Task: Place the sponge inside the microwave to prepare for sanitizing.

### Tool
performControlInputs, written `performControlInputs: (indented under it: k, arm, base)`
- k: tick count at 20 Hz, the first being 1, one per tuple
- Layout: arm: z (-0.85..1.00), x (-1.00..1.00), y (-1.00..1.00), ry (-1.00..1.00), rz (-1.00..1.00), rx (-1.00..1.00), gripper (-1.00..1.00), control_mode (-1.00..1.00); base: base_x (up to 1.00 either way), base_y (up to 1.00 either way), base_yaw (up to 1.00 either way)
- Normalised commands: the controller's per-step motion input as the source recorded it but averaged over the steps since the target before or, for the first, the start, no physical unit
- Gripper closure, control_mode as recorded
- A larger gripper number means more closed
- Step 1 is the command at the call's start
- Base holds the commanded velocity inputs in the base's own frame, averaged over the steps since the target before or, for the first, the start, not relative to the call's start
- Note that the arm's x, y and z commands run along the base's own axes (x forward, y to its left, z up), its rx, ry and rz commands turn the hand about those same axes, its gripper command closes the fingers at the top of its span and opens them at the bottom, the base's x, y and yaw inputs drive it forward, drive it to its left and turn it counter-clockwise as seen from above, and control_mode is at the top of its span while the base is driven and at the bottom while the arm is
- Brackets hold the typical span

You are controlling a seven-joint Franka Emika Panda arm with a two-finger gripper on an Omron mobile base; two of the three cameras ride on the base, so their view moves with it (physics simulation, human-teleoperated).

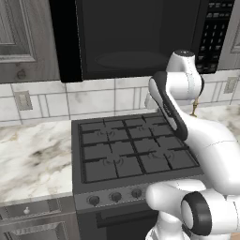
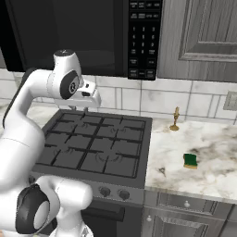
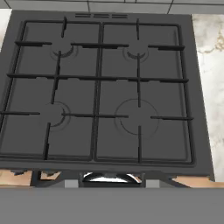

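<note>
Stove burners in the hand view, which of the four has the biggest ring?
The large burner at lower right of the black gas stove; its circular ring is clearly wider than the other three burners' rings.

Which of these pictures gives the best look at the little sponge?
The right base view: the sponge lies in plain sight on the marble counter, right of the stove, green top up. In the left base view the robot's arm covers that stretch of counter. The hand view looks down at the burners.
</note>
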Motion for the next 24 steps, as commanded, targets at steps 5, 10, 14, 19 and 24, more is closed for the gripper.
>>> performControlInputs:
  k: [5,10,14,19,24]
  arm:
    - [0.0,-0.08,0.0,-0.03,0.0,0.0,-1.0,-1.0]
    - [0.0,-0.33,0.0,-0.19,0.0,0.0,-1.0,-1.0]
    - [0.0,-0.37,0.0,-0.22,0.0,0.0,-1.0,-1.0]
    - [0.0,-0.23,0.0,-0.15,0.03,0.0,-1.0,-1.0]
    - [0.1,-0.18,0.0,-0.18,0.12,0.0,-1.0,-1.0]
  base:
    - [0.0,0.0,0.0]
    - [0.0,0.0,0.0]
    - [0.0,0.0,0.0]
    - [0.0,0.0,0.0]
    - [0.0,0.0,0.0]
